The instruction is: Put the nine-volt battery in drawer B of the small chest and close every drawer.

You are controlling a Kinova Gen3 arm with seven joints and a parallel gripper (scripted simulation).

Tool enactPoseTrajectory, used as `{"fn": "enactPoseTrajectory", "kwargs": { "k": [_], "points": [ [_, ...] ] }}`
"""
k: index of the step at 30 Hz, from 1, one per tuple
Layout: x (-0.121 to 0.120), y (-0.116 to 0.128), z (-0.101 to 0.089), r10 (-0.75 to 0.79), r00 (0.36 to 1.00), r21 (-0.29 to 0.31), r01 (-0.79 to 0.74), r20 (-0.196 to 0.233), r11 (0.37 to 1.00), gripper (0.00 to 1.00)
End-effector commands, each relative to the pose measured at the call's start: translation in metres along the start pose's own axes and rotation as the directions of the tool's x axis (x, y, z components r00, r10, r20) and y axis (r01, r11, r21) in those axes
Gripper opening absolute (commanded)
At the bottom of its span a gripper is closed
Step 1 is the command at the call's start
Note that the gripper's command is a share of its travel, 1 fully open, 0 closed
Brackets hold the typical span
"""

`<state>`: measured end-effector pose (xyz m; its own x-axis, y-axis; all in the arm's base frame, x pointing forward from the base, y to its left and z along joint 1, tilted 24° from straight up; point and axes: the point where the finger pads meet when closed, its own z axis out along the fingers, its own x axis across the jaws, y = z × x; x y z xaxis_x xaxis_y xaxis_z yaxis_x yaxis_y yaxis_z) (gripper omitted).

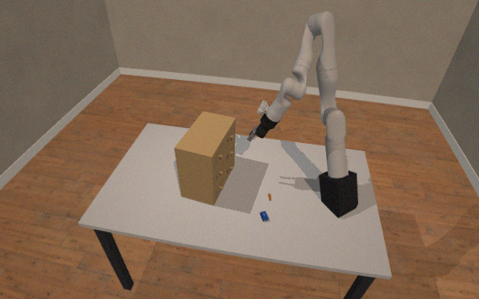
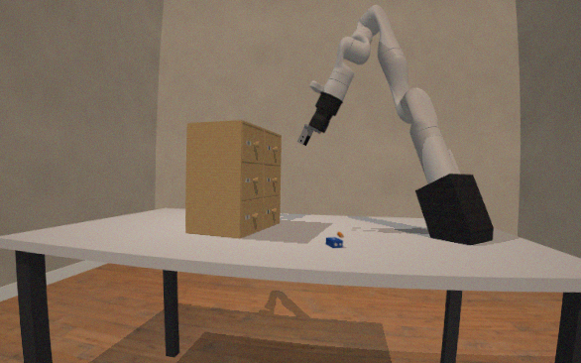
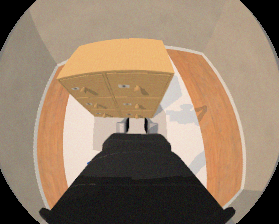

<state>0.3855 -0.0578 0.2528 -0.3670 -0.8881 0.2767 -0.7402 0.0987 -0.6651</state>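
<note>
Tan wooden drawers are all sitting flush in the small chest [image 1: 203, 161], which is standing upright on the white counter [image 1: 145, 212]. The hand [image 2: 305, 137] is hovering in the air near the chest's top drawer row, tilted toward its front, with its fingers partly open and gripping nothing. The blue nine-volt battery [image 1: 264, 216] is lying on the counter, well apart from the hand and near a small orange cylinder [image 1: 270, 197].
</note>
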Motion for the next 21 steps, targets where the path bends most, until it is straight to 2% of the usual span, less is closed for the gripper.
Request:
{"fn": "enactPoseTrajectory", "kwargs": {
  "k": [1,15,21],
  "points": [
    [0.001,-0.001,0.002,0.004,1.0,-0.004,-0.004,-0.003,1.0,0.67],
    [0.001,-0.035,0.033,0.004,1.0,-0.004,-0.004,-0.003,1.0,0.67],
    [0.001,-0.04,0.038,0.004,1.0,-0.004,-0.004,-0.003,1.0,0.67]
  ]
}}
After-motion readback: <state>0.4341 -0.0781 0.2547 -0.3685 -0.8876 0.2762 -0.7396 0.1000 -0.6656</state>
